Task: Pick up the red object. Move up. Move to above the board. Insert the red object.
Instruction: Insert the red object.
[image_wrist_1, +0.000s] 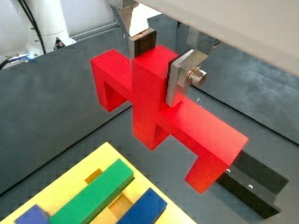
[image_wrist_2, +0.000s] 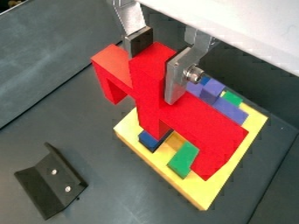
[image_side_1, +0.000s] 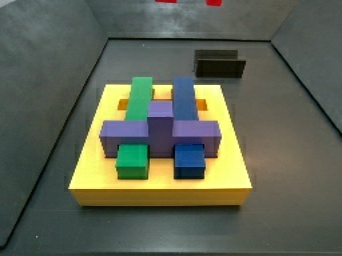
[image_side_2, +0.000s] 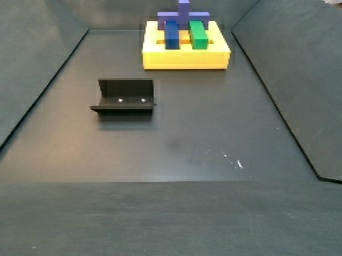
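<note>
My gripper (image_wrist_1: 160, 61) is shut on the central post of the red object (image_wrist_1: 187, 122) and holds it in the air; both wrist views show this (image_wrist_2: 159, 59). One finger (image_wrist_1: 181, 74) presses the post's side and the dark pad of the other sits on the opposite side. The red object (image_wrist_2: 193, 122) hangs over the yellow board (image_wrist_2: 198, 194), partly covering it. The board (image_side_1: 160, 185) bears a purple cross block (image_side_1: 160, 125), green pieces (image_side_1: 131, 158) and blue pieces (image_side_1: 190, 158). Two small red bits (image_side_1: 167, 2) show at the top edge of a side view. The gripper itself shows in neither side view.
The fixture (image_side_2: 124, 97) stands on the dark floor apart from the board (image_side_2: 187, 60); it also shows in the wrist views (image_wrist_1: 251, 188) (image_wrist_2: 52, 179) and behind the board in a side view (image_side_1: 221, 65). Grey walls enclose the floor.
</note>
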